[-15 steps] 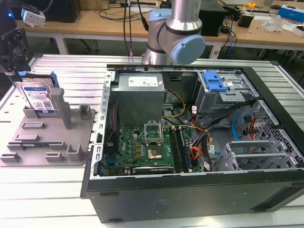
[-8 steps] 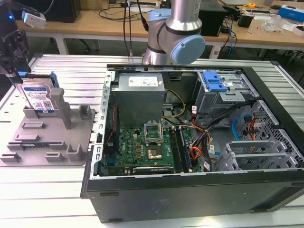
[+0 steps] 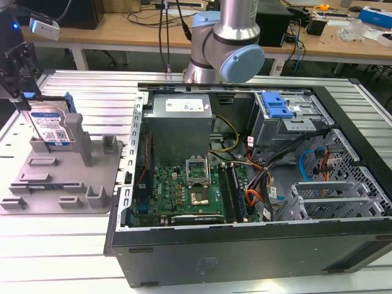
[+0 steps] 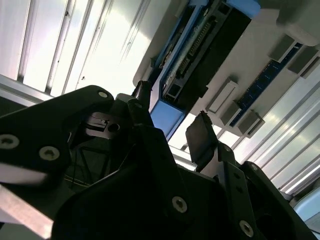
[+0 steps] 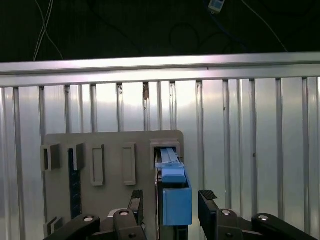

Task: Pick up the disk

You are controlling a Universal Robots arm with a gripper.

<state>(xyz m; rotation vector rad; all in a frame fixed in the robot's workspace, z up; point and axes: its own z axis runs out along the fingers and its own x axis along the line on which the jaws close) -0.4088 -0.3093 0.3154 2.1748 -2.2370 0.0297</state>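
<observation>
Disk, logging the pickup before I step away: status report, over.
Gripper open, straddling the disk, gaps both sides. Disk upright in grey tray slot. Nothing between fingers and disk.

Nothing really legible here, tbh. The disk (image 3: 50, 127) has a blue-and-white label with some print on it, and the power supply (image 3: 179, 122) has a white sticker on top. The lettering on both is too small to make out.
</observation>
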